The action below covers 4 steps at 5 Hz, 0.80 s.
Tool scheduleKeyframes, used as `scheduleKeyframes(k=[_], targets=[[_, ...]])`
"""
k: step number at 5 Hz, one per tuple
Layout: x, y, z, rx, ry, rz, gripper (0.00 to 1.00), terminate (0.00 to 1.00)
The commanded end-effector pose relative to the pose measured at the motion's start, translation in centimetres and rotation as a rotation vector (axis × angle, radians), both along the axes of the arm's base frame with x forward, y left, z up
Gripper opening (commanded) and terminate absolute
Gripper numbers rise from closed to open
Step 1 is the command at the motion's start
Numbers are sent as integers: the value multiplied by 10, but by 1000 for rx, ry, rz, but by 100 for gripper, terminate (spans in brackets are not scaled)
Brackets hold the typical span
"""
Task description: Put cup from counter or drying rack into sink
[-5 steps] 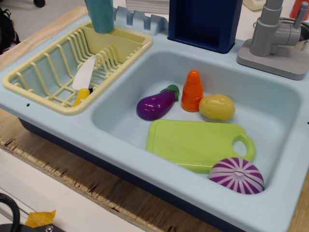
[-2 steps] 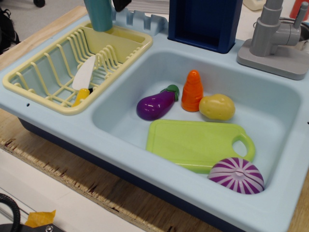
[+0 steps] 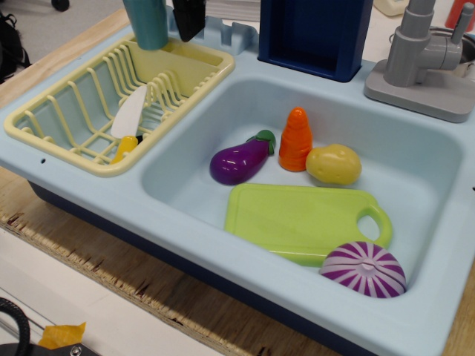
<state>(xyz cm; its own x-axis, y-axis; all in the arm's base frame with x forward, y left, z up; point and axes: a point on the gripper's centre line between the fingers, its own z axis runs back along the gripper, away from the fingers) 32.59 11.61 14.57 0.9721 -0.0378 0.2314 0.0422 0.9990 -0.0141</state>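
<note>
The teal-blue cup (image 3: 147,24) stands in the utensil compartment at the back of the pale yellow drying rack (image 3: 82,122), its top cut off by the frame edge. One black finger (image 3: 188,21) of my gripper reaches down from the top edge just right of the cup, with a narrow gap between them. No second finger shows. The light blue sink (image 3: 415,159) lies to the right, set in the light blue counter (image 3: 185,230).
The sink holds a purple eggplant (image 3: 239,162), an orange carrot (image 3: 295,139), a potato (image 3: 334,165), a green cutting board (image 3: 300,219) and a purple onion half (image 3: 364,268). A toy knife (image 3: 129,119) lies in the rack. A dark blue box (image 3: 315,33) and grey faucet (image 3: 423,55) stand behind.
A black gripper finger has come down from the top edge beside the cup. The cup has shifted slightly to the left in its compartment.
</note>
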Motion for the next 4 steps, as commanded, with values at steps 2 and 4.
scheduleKeyframes(k=[2, 4], targets=[[-11, -5, 21, 25, -53, 41, 0, 0], [-37, -62, 44, 30, -58, 67, 0, 0]])
